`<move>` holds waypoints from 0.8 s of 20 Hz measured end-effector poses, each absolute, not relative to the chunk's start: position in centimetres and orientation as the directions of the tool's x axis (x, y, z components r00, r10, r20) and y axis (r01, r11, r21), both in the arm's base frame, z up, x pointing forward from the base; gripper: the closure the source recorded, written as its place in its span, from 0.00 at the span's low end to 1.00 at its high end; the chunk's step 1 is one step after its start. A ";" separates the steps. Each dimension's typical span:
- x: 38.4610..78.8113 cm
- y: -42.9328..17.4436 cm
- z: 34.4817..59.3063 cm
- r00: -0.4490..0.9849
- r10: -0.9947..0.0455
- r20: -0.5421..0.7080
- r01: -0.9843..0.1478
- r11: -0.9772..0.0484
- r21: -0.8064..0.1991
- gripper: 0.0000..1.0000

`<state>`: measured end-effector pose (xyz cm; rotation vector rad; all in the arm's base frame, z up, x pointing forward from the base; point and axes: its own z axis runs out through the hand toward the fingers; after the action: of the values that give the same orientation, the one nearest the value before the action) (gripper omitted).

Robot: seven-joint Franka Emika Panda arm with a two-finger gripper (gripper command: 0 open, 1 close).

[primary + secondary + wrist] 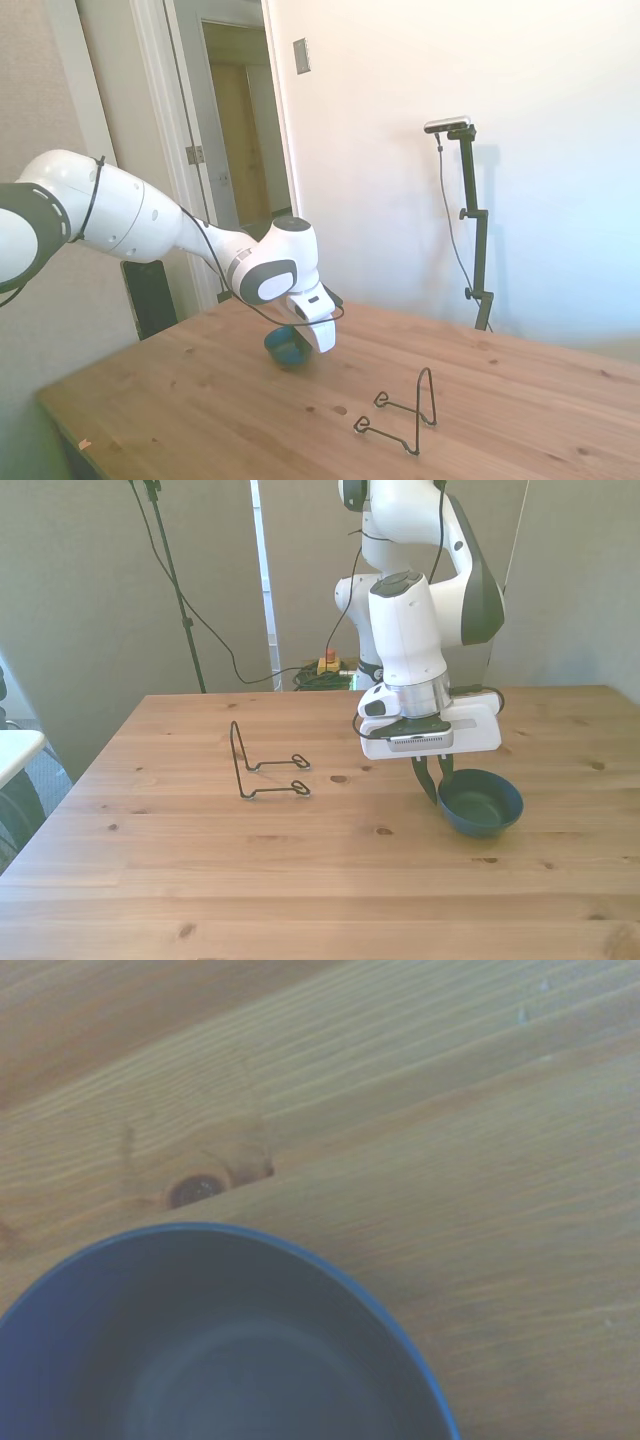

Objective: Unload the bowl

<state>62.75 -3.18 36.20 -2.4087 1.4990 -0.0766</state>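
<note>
The wooden table carries only two loose things, the bowl and the wire rack. The white Franka arm reaches low over the boards on the side away from the rack, its wrist tipped down.

The wire rack stands bare on the table, its upright hoop and two looped feet holding nothing.

The teal-blue bowl is tilted, well apart from the rack, toward the front view's right. In the wrist view the bowl fills the lower corner, dark inside and empty, with bare planks beyond its rim.

The gripper hangs just at the bowl's rim on the side facing the rack. Two dark fingers show at that edge of the bowl, but I cannot tell whether the jaws grip the rim or have let go.

To my eye the unloading is nearly done: the bowl is off the rack and low at the table. What seems left is a clear release and pulling the arm away.
</note>
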 end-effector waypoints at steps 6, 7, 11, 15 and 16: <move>62.7 -3.7 37.6 0.459 -0.883 -0.097 -0.860 -0.414 -0.299 0.00; 62.6 -3.9 38.2 0.461 -0.883 -0.093 -0.857 -0.415 -0.304 0.00; 61.6 -4.0 41.1 0.485 -0.871 -0.074 -0.842 -0.443 -0.309 0.00; 59.3 -3.5 43.8 0.536 -0.844 -0.001 -0.810 -0.514 -0.284 0.00; 58.5 -3.3 44.4 0.550 -0.835 0.019 -0.800 -0.533 -0.275 0.00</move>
<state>58.52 -3.30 44.36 -2.5517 1.3714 -0.2168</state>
